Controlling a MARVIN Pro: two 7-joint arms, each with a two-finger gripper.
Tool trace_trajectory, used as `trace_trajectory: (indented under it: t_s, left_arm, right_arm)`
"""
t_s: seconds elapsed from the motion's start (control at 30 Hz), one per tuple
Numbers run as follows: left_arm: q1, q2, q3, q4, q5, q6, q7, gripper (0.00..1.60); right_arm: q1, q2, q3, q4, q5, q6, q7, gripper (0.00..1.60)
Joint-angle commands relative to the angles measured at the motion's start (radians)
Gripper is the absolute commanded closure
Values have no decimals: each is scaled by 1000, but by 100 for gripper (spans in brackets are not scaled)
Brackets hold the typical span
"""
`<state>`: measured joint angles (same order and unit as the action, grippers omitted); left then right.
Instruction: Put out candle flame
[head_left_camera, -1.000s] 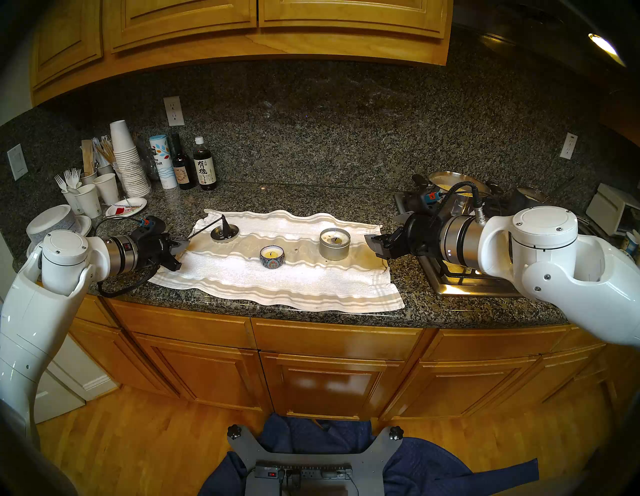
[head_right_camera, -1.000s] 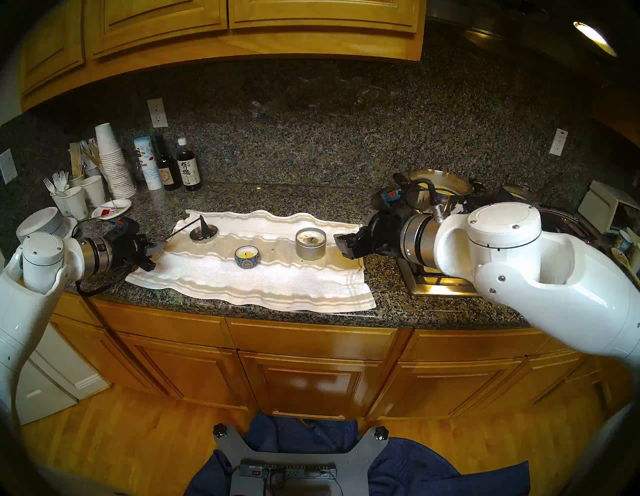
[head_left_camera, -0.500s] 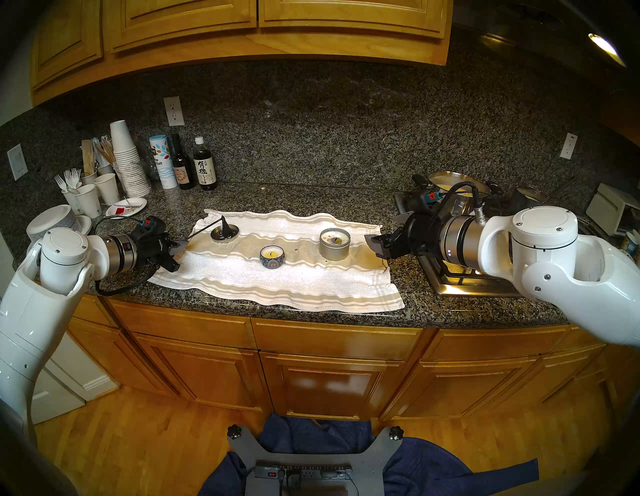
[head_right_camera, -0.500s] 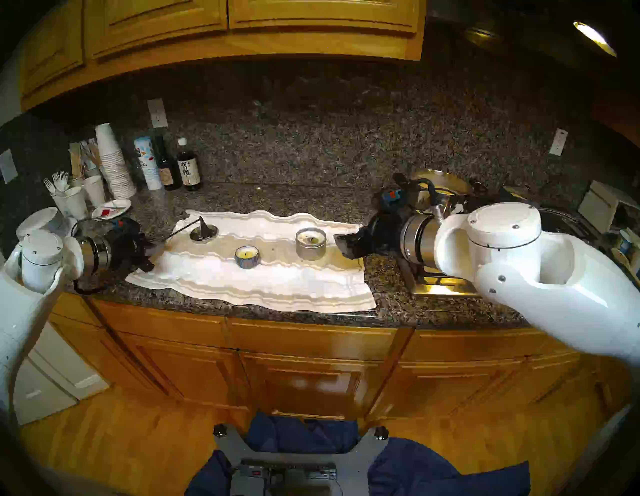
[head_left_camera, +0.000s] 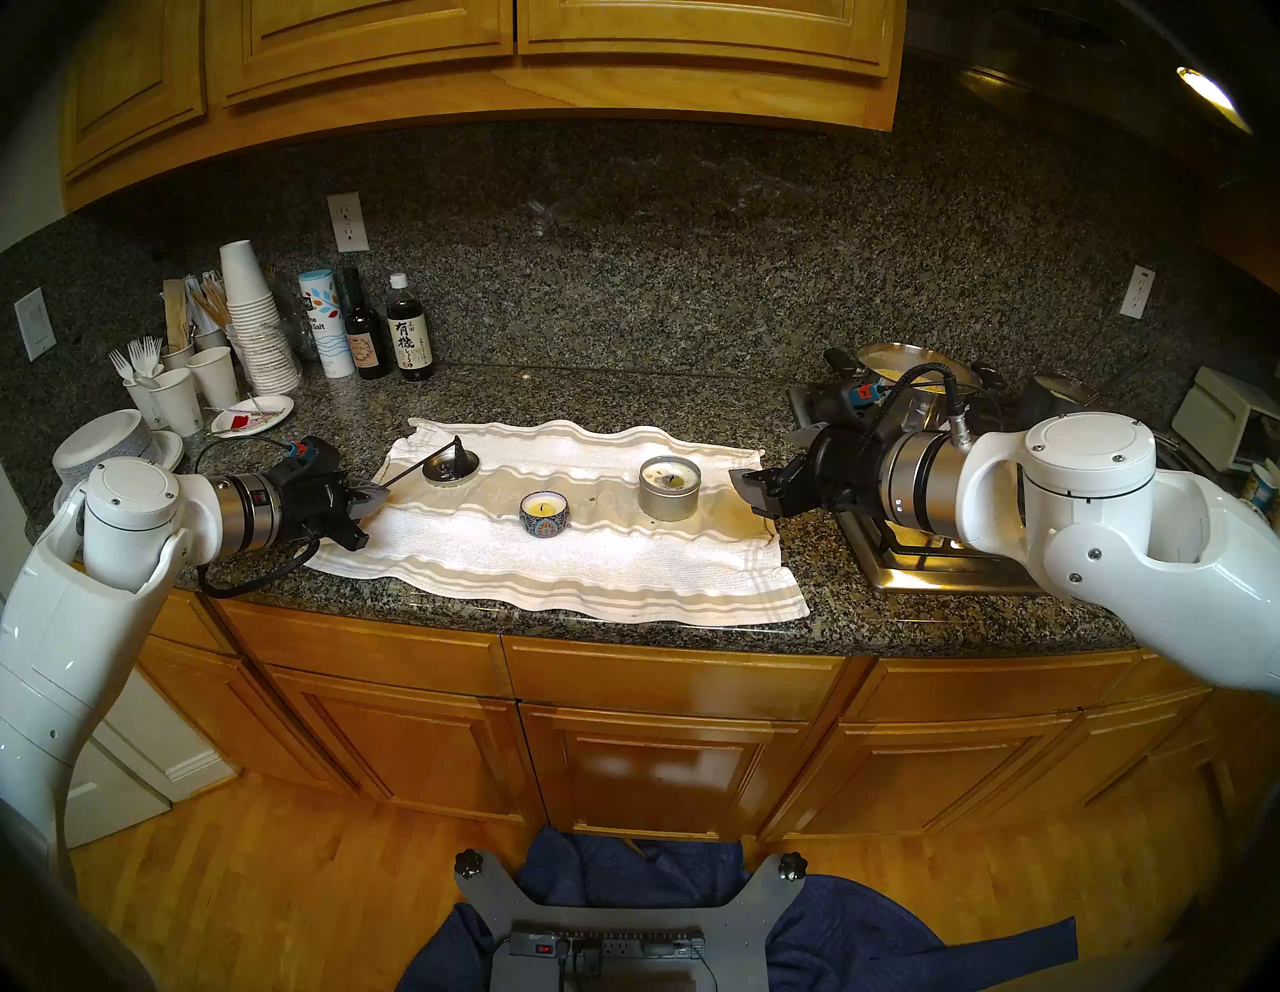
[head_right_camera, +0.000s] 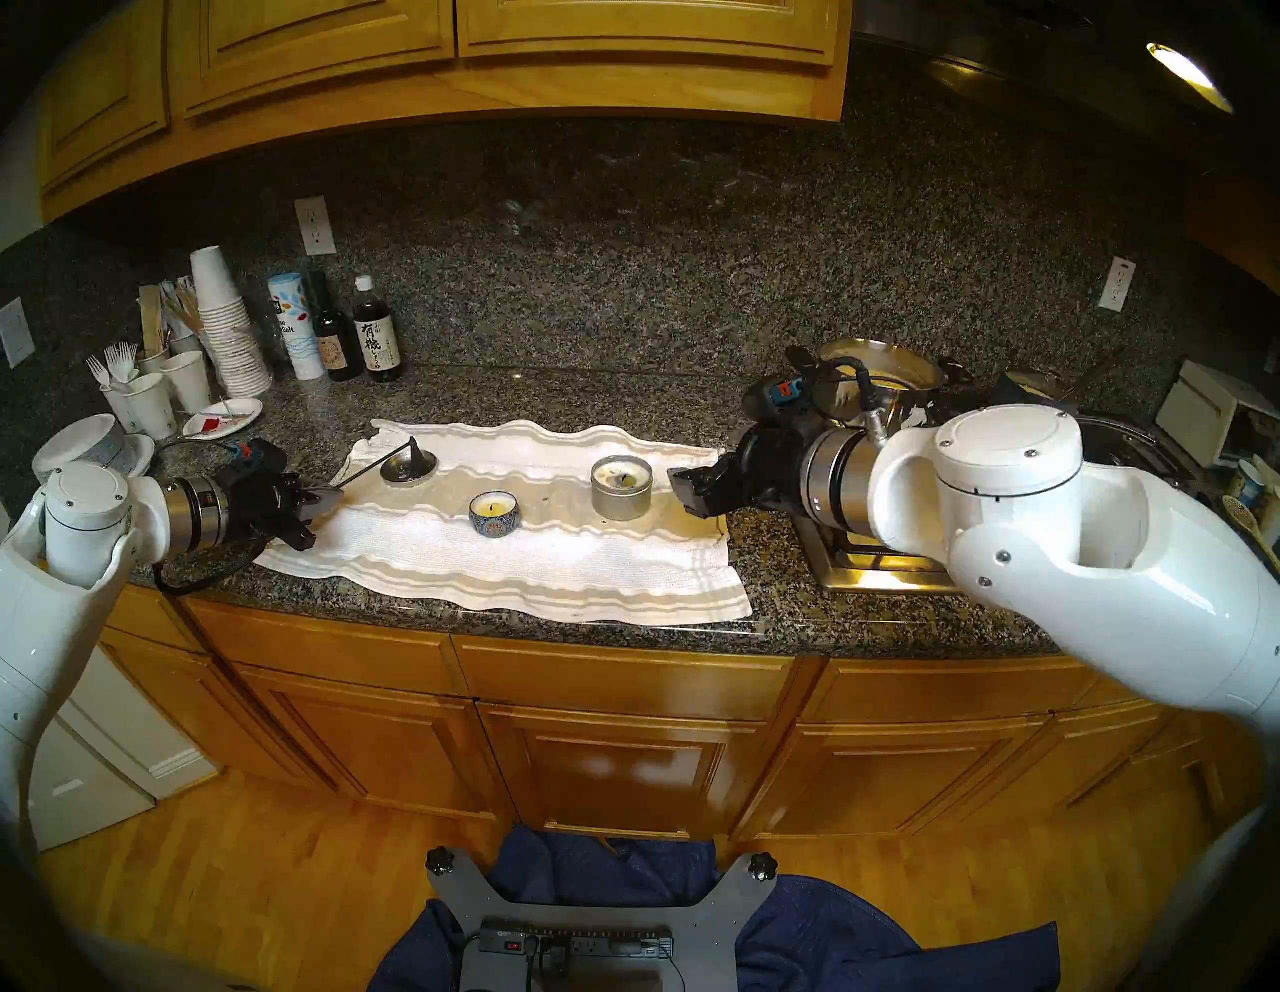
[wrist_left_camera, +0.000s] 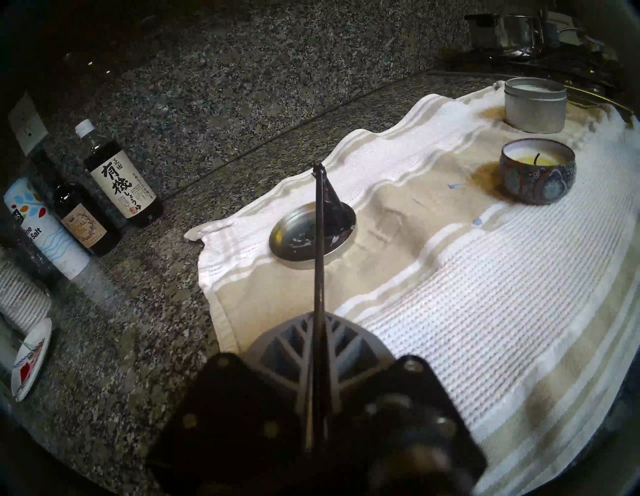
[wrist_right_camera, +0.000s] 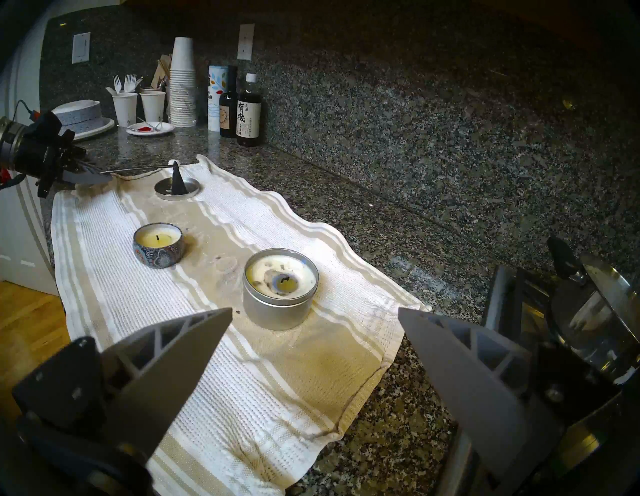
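Observation:
A black cone candle snuffer (head_left_camera: 460, 454) with a long thin handle sits in a silver lid (head_left_camera: 443, 476) at the towel's left end. My left gripper (head_left_camera: 374, 495) is shut on the handle's end, which shows in the left wrist view (wrist_left_camera: 319, 277). A small blue patterned candle tin (head_left_camera: 545, 514) stands mid-towel. A larger silver candle tin (head_left_camera: 669, 487) stands to its right. I see no flame on either wick (wrist_right_camera: 157, 237). My right gripper (head_left_camera: 744, 488) is open and empty, just right of the silver tin (wrist_right_camera: 280, 280).
The white striped towel (head_left_camera: 554, 575) covers the granite counter's middle. Bottles (head_left_camera: 410, 339), a salt canister (head_left_camera: 324, 325), paper cups (head_left_camera: 253, 325) and plates (head_left_camera: 104, 443) crowd the back left. A stove with a steel pot (head_left_camera: 914, 374) is behind my right arm.
My left gripper has moved a little to the right with the snuffer handle. The cone has slid toward the lid's right rim. The right arm has not moved.

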<state>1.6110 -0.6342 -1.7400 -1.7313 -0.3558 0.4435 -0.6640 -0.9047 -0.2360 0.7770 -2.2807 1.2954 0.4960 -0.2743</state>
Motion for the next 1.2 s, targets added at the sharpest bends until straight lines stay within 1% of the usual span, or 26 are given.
trace_trajectory:
  t_s: [0.0,0.07,0.13,0.2,0.3,0.33,0.37,0.4,0.43,0.47,0.5,0.77,0.83,1.0,1.17]
  left_arm:
    - [-51,9,-17,-10,-4,1,12,104]
    - [-52,10,-17,-10,-5,2,13,102]
    - [-53,11,-17,-8,-7,5,12,90]
    - [-53,14,-18,-8,-9,5,10,83]
    - [-50,17,-30,-13,-16,6,6,80]
    - [-49,18,-35,-16,-19,6,6,67]
    - [-48,19,-42,-19,-25,7,2,40]
    - [-47,19,-50,-21,-34,6,-4,27]
    - [-46,15,-58,-24,-41,6,-3,24]
    - [-47,11,-67,-28,-47,3,-2,14]
    - [-50,5,-77,-32,-56,1,-1,0]
    - [-100,-43,-153,-68,-121,-14,23,0]
    - [-103,-51,-161,-71,-129,-14,26,0]
    - [-131,-80,-203,-93,-152,-8,67,0]
    - [-127,-87,-212,-100,-159,3,79,0]
  right_arm:
    - [25,1,25,-1,-1,-8,2,0]
    - [25,1,25,-1,-1,-8,2,0]
    - [25,1,25,-1,-1,-8,2,0]
    - [25,1,25,-1,-1,-8,2,0]
    - [25,1,25,-1,-1,-8,2,0]
    - [25,1,25,-1,-1,-8,2,0]
    - [25,1,25,-1,-1,-8,1,0]
    - [25,1,25,-1,-1,-8,1,0]
    - [25,1,25,-1,-1,-8,1,0]
    - [25,1,25,-1,-1,-8,1,0]
    - [25,1,25,-1,-1,-8,1,0]
    - [24,0,24,-1,-2,-8,0,0]
    - [24,0,24,-1,-2,-8,0,0]
    - [24,0,24,-1,-2,-8,0,0]
    - [25,1,24,-1,-1,-8,0,0]
